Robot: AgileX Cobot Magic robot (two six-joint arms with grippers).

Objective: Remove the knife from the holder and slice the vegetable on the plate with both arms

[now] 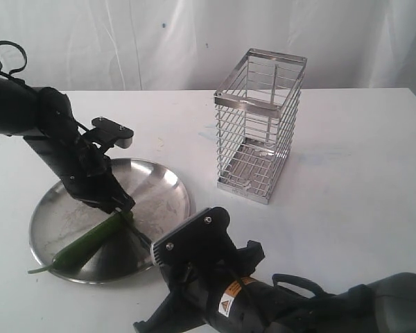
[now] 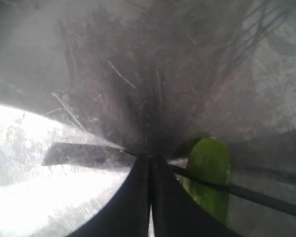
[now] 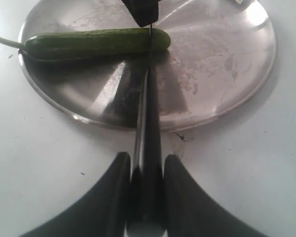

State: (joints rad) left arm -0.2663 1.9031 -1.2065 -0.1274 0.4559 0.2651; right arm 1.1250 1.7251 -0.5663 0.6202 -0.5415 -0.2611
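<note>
The green vegetable (image 1: 89, 244) lies on the steel plate (image 1: 163, 187), stem towards the plate's near-left rim. My right gripper (image 3: 148, 163) is shut on the knife (image 3: 148, 113), gripping its black handle. The thin blade runs over the plate rim and crosses the vegetable (image 3: 89, 42) near its blunt end. My left gripper (image 1: 123, 205) is shut with nothing between its fingers. Its tip (image 3: 143, 12) stands at the vegetable's blunt end, just beyond the blade. In the left wrist view the blade (image 2: 246, 193) lies across the vegetable (image 2: 210, 170) beside the shut fingers (image 2: 133, 197). The wire holder (image 1: 260, 125) stands empty.
The holder stands upright on the white table (image 1: 360, 173), to the right of the plate and behind my right arm (image 1: 277, 305). A white cloth backdrop (image 1: 159, 41) closes off the far side.
</note>
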